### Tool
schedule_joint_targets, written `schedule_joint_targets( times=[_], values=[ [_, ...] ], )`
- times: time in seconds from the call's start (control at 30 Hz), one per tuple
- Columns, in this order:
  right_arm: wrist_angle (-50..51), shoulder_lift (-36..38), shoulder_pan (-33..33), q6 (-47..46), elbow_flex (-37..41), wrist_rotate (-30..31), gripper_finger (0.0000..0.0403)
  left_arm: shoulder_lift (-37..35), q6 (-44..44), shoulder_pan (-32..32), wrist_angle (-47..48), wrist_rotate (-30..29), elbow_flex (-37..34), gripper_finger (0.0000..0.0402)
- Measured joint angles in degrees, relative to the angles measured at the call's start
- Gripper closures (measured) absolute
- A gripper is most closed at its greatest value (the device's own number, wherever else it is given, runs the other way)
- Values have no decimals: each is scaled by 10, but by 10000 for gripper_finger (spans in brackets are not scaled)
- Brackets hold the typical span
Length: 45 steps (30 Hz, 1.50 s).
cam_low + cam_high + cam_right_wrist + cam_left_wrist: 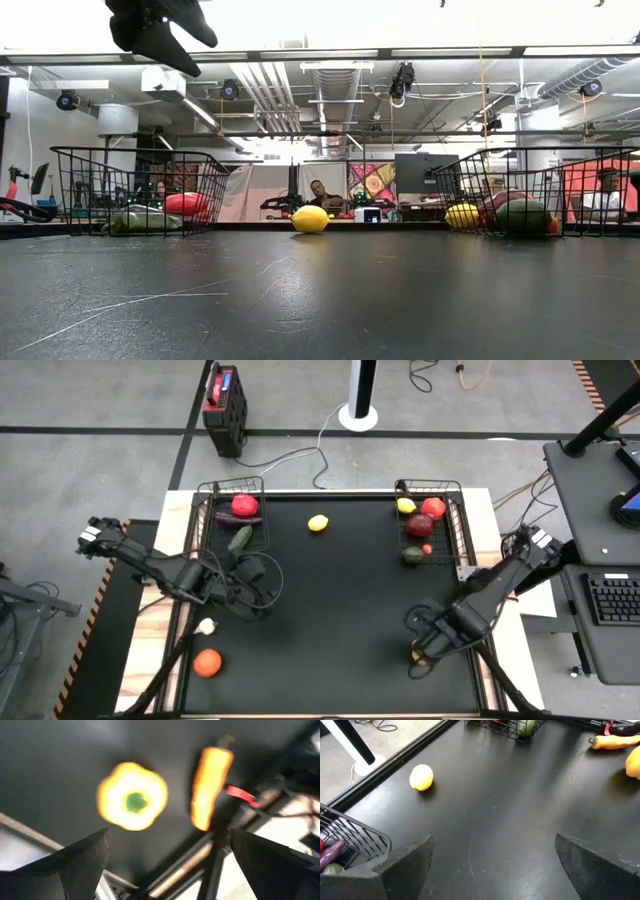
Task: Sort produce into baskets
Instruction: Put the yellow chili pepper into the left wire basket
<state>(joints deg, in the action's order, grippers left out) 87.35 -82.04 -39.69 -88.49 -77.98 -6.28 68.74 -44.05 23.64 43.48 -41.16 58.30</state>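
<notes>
We look down on a black desk [330, 620] with two black wire baskets at its far corners. Behind the desk on the floor stand a red-and-black box [224, 398] and a white pole base [358, 415].

Loose on the desk we count five pieces. One lemon [318, 523] lies between the baskets. A white garlic [206, 626] and an orange tomato [207, 662] sit near the left edge. A yellow pepper [132, 795] and an orange carrot [209, 786] lie side by side, apart, near the right front edge.

The left basket [205, 520] holds three pieces: a red tomato [244, 505], a purple eggplant [238, 518] and a green cucumber [240, 539]. In the right basket [456, 530] we make out about five, yellow, red and green.

Our left pincer [250, 572] hangs just in front of the left basket, fingers spread wide, holding nothing. Our right pincer [428, 643] hovers over the pepper and carrot, fingers also wide apart and empty.
</notes>
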Motion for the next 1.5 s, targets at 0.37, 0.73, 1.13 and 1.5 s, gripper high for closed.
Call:
schedule_joint_targets(
  times=[0.37,0.73,1.13,1.5],
  values=[
    [23,81,38,-44,136,33,7,19,27,-2,-31,-8,0,9],
    [-43,96,89,25,248,-3,7,22,44,-2,-59,-10,0,9],
    [-172,95,116,64,335,2,7,28,45,-2,-70,-14,0,9],
    [-222,95,116,66,371,0,7,29,45,-2,-75,-15,0,9]
  ],
)
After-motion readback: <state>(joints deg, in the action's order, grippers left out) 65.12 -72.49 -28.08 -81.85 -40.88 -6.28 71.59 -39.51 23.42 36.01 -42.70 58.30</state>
